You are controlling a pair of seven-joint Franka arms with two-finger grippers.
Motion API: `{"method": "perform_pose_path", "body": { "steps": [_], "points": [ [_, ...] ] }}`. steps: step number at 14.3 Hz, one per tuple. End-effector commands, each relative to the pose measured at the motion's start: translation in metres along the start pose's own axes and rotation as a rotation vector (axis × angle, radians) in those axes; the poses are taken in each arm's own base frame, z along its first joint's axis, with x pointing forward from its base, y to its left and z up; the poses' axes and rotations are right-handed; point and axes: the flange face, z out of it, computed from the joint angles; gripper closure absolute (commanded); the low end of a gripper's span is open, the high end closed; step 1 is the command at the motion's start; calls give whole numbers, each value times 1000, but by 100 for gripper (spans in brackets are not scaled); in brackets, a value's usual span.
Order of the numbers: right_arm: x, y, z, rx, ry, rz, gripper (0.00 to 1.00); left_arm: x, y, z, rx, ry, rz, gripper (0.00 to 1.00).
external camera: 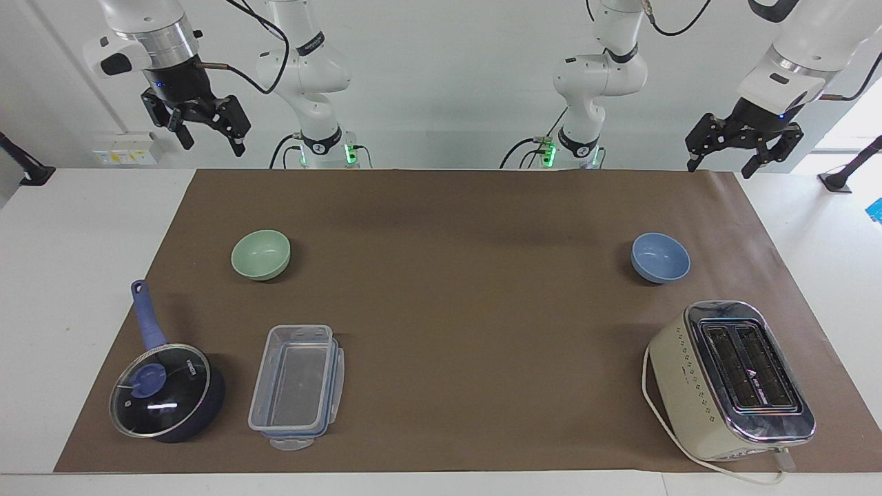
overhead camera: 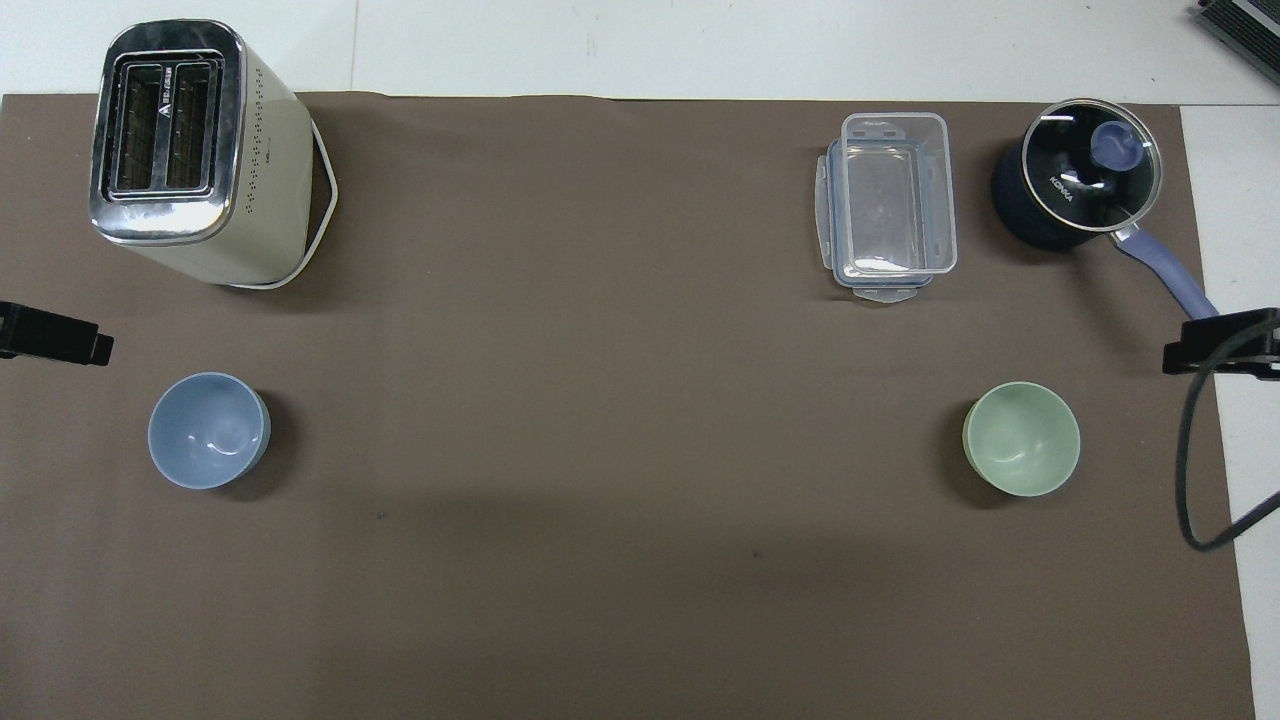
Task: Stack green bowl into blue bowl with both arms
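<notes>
The green bowl (external camera: 260,254) stands upright and empty on the brown mat toward the right arm's end; it also shows in the overhead view (overhead camera: 1021,438). The blue bowl (external camera: 660,257) stands upright and empty toward the left arm's end, also in the overhead view (overhead camera: 208,430). The two bowls are far apart. My right gripper (external camera: 211,142) hangs open and empty, high over the robots' edge of the table; only its tip (overhead camera: 1218,345) shows from overhead. My left gripper (external camera: 720,165) hangs open and empty, high over the mat's corner; its tip (overhead camera: 58,338) shows from overhead.
A cream toaster (external camera: 730,377) with a white cord stands farther from the robots than the blue bowl. A dark blue lidded saucepan (external camera: 167,391) and a clear plastic container (external camera: 296,384) stand farther from the robots than the green bowl. The brown mat (external camera: 455,275) covers the table.
</notes>
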Motion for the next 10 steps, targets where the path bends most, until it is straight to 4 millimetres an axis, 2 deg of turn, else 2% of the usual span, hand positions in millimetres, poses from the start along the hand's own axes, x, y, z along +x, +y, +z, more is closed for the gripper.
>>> {"method": "perform_pose_path", "body": {
  "steps": [1,2,6,10],
  "points": [
    [-6,6,0,17,-3,-9,0,-9,-28,16,0,3,48,0],
    [-6,7,0,17,-3,-7,0,-10,-37,24,1,6,77,0],
    [-6,7,1,17,-5,-7,0,-20,-78,86,-29,3,66,0],
    [-6,8,1,17,-4,-7,0,-28,-86,131,-50,18,42,0]
  ]
}}
